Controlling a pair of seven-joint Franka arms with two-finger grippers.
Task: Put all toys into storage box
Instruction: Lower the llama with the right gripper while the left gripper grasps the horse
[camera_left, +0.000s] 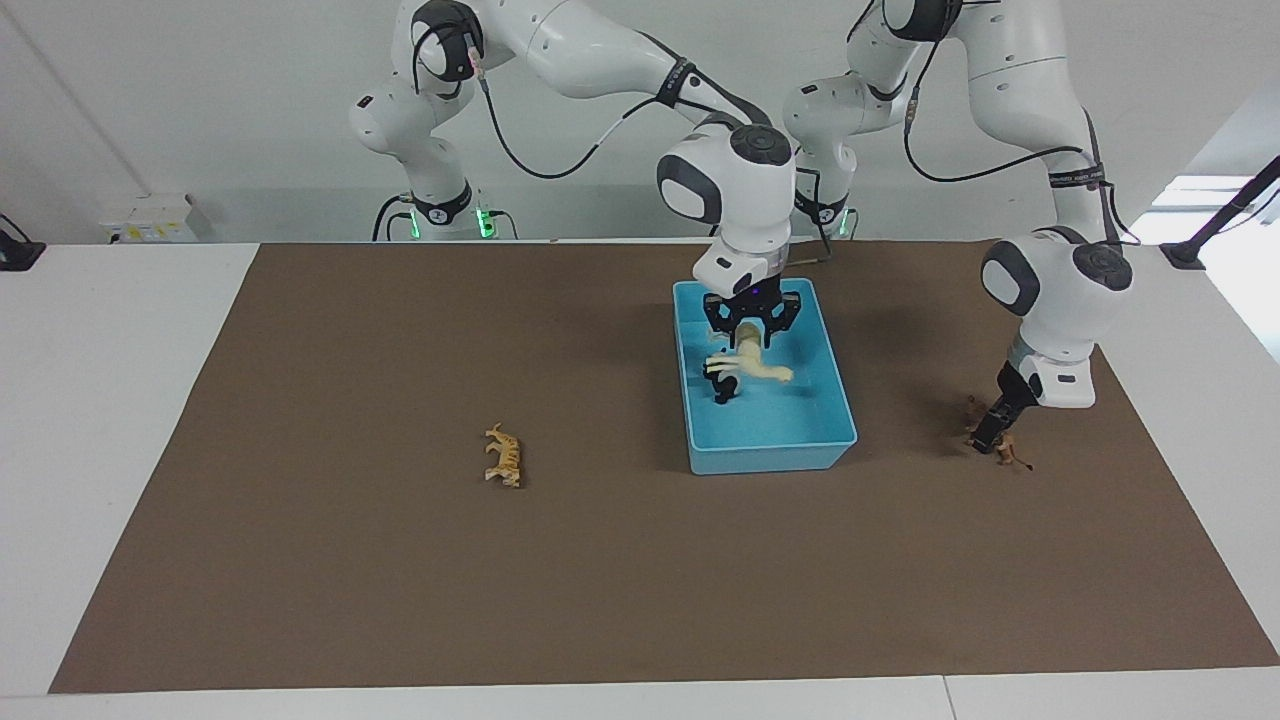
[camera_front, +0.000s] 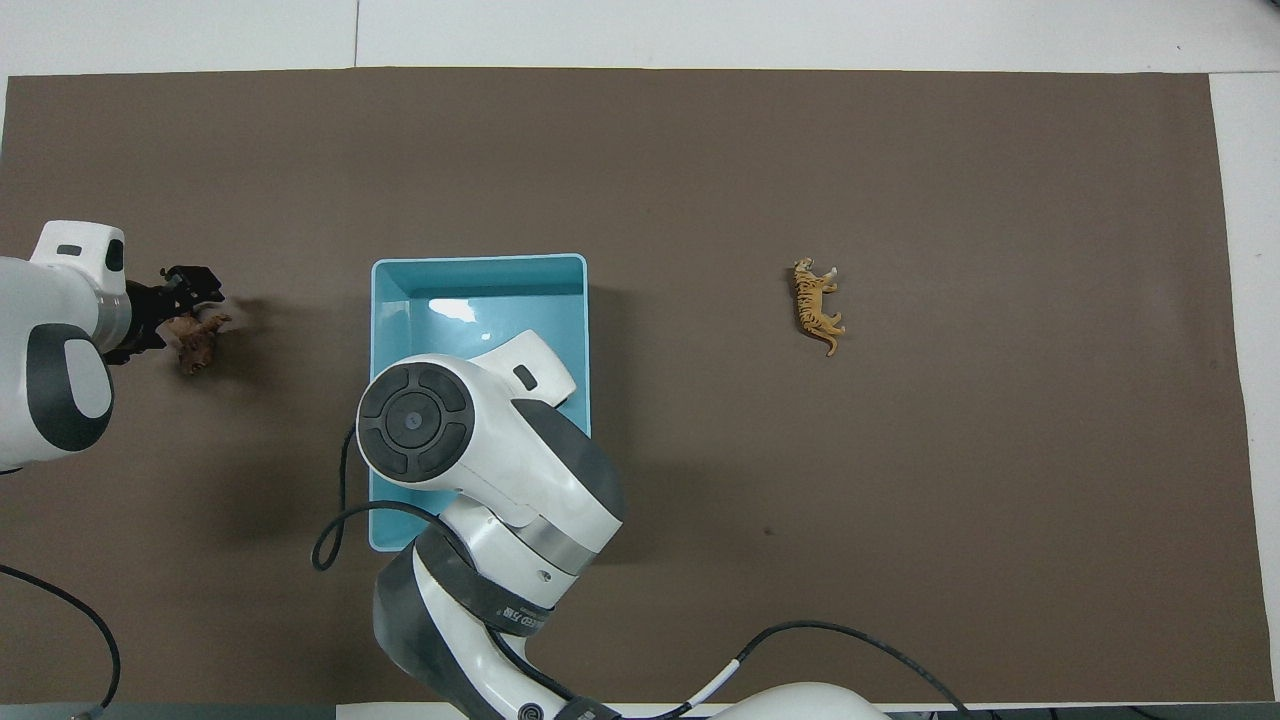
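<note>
The light-blue storage box (camera_left: 765, 440) stands mid-table; it also shows in the overhead view (camera_front: 480, 285). My right gripper (camera_left: 750, 335) is over the box, opening to let go of the cream camel (camera_left: 752, 366), which hangs tilted just above the bottom. The black-and-white panda (camera_left: 722, 386) is in the box under the camel. My right arm hides both in the overhead view. The orange tiger (camera_left: 503, 455) (camera_front: 818, 306) lies on the mat toward the right arm's end. My left gripper (camera_left: 988, 432) (camera_front: 183, 305) is down at the brown lion (camera_left: 1012, 452) (camera_front: 200, 340), on the mat beside the box toward the left arm's end.
A brown mat (camera_left: 400, 600) covers most of the white table (camera_left: 100, 400). A black stand (camera_left: 1215, 225) rises at the table corner near the left arm's base.
</note>
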